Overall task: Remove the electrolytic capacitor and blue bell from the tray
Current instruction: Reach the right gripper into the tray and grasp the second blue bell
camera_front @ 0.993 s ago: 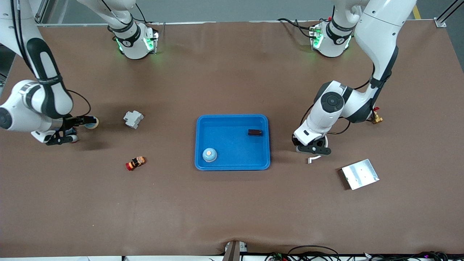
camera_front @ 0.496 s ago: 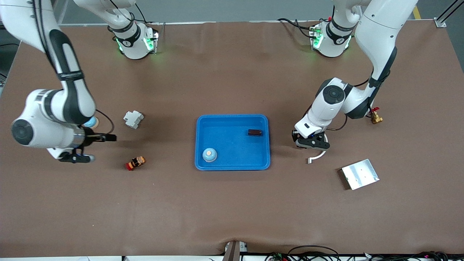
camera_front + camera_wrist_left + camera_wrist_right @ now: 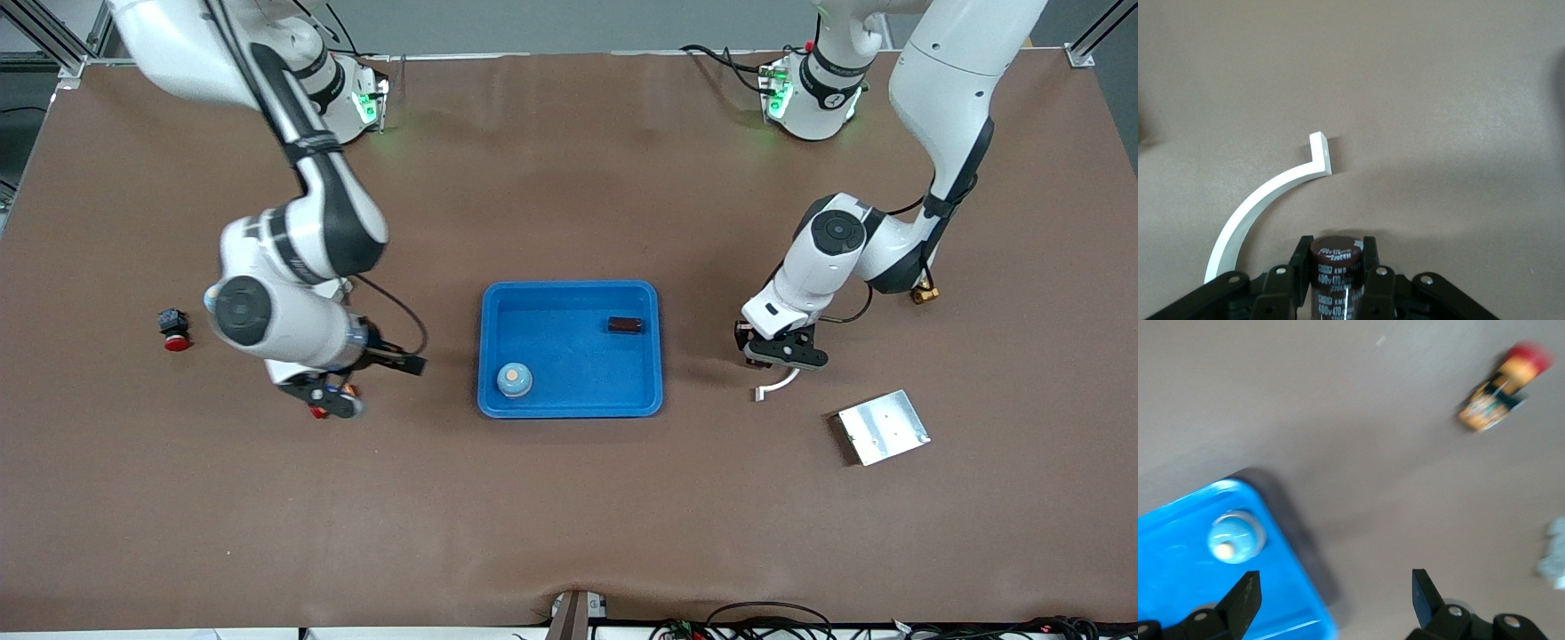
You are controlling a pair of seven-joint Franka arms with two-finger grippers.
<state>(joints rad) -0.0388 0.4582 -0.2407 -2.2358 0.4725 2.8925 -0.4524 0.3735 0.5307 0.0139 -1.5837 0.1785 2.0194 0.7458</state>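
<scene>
The blue tray [image 3: 660, 356] sits mid-table and holds a light-blue bell [image 3: 514, 380] and a dark brown part [image 3: 626, 325]. My left gripper [image 3: 781, 354] is shut on a dark brown capacitor [image 3: 1336, 267] with white print. It holds the capacitor just above the table, beside the tray's end toward the left arm. My right gripper [image 3: 378, 384] is open and empty over the table, beside the tray's end toward the right arm. The right wrist view shows the bell [image 3: 1236, 537] in the tray [image 3: 1178, 600] past my open gripper [image 3: 1335, 587].
A white curved strip [image 3: 775, 384] lies by the left gripper and shows in the left wrist view [image 3: 1265, 203]. A metal plate [image 3: 883, 427] and a brass fitting [image 3: 925, 292] lie toward the left arm's end. A red-and-black button [image 3: 173, 329] and a red-orange part [image 3: 1501, 390] lie toward the right arm's end.
My right arm has swung from its end of the table to just beside the tray, uncovering the red-and-black button. My left gripper has shifted slightly away from the tray, still holding the capacitor.
</scene>
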